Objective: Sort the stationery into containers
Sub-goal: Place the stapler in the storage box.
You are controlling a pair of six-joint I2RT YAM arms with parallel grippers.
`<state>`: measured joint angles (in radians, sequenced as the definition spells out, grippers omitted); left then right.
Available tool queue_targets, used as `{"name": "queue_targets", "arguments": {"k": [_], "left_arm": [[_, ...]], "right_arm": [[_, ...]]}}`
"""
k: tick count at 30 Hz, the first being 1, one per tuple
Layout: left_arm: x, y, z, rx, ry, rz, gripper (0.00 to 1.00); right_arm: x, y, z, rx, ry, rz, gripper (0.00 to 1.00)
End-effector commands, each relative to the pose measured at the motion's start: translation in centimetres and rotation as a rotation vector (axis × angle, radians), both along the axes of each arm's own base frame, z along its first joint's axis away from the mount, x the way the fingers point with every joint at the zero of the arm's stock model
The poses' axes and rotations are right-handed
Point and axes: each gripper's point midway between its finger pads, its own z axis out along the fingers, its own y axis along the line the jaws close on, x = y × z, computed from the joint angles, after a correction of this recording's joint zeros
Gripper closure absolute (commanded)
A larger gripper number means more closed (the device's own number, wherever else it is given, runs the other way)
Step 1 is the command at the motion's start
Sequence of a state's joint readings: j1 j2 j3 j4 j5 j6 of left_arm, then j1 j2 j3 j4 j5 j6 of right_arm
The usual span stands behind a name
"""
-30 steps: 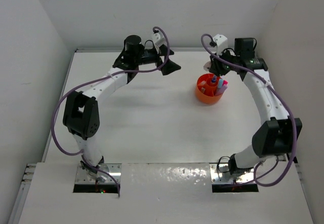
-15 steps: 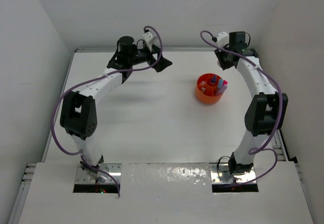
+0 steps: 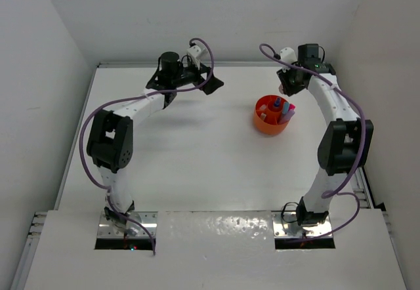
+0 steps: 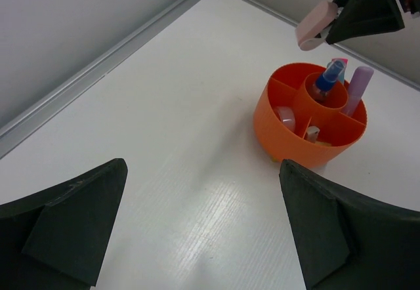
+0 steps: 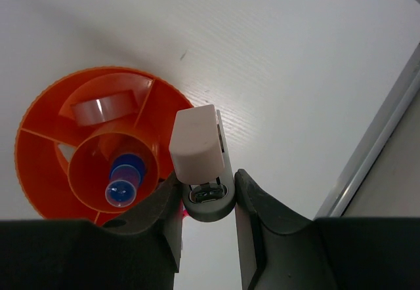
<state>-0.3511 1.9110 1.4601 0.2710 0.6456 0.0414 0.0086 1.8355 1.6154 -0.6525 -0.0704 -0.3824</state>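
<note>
Right hand [image 5: 207, 186] was clamped on a pale pink block with a grey base [image 5: 197, 142], one finger against each side of the base. In the right wrist view the block overlapped the rim of the round orange tub [image 5: 39, 116] on its 3 o'clock side; whether it hung over the tub or just outside, I could not tell. From the top view the right hand [image 3: 287, 80] was at about 1 o'clock of the tub [image 3: 264, 126], near it, above the table [image 3: 197, 152].

In the tub, a blue-capped bottle [image 5: 125, 178] stood upright in the centre compartment and a clear tape ring [image 5: 102, 109] lay in an outer one.

Left hand [image 4: 202, 168] was spread wide and held nothing. The tub [image 4: 289, 139] lay at 1 o'clock in its view, well apart.
</note>
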Motion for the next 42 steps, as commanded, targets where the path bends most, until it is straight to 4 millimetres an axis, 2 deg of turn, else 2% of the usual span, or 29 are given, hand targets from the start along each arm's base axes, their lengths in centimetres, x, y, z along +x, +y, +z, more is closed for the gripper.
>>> {"name": "queue_targets", "arguments": {"k": [1, 7, 9, 11, 24, 26, 27, 30, 33, 37, 42], "left_arm": [[1.5, 0.6, 2.7, -0.045, -0.082, 0.039, 0.0], [2.3, 1.1, 1.8, -0.045, -0.065, 0.056, 0.0], [2.6, 1.2, 1.4, -0.043, -0.056, 0.058, 0.0], [2.9, 1.2, 1.8, -0.046, -0.067, 0.059, 0.0], [3.6, 2.6, 0.9, -0.05, -0.043, 0.094, 0.0], [3.6, 2.6, 0.9, -0.051, -0.044, 0.092, 0.0], [3.7, 2.6, 1.0, -0.052, -0.046, 0.091, 0.0], [3.9, 2.8, 1.1, -0.052, -0.053, 0.096, 0.0], [3.9, 2.8, 1.1, -0.052, -0.053, 0.098, 0.0], [3.7, 2.8, 0.9, -0.051, -0.049, 0.095, 0.0], [3.9, 3.1, 0.9, -0.049, -0.05, 0.113, 0.0]], "right_arm": [[-0.1, 0.9, -0.2, 0.032, 0.01, 0.05, 1.0], [-0.1, 1.4, -1.7, 0.046, 0.052, 0.073, 1.0], [0.3, 1.4, -1.6, 0.045, 0.049, 0.074, 1.0], [0.5, 1.5, -1.9, 0.041, 0.06, 0.084, 1.0], [-0.3, 1.5, -3.2, -0.001, 0.121, 0.128, 1.0], [-0.4, 1.6, -3.3, -0.015, 0.124, 0.143, 0.93], [-0.4, 1.5, -3.3, -0.024, 0.125, 0.142, 0.84], [-0.4, 1.3, -2.9, -0.038, 0.118, 0.147, 0.68], [-0.2, 1.3, -2.6, -0.044, 0.102, 0.159, 0.6], [-0.1, 1.5, -2.6, -0.036, 0.096, 0.164, 0.54], [0.1, 1.6, -2.2, -0.029, 0.079, 0.166, 0.51]]}}
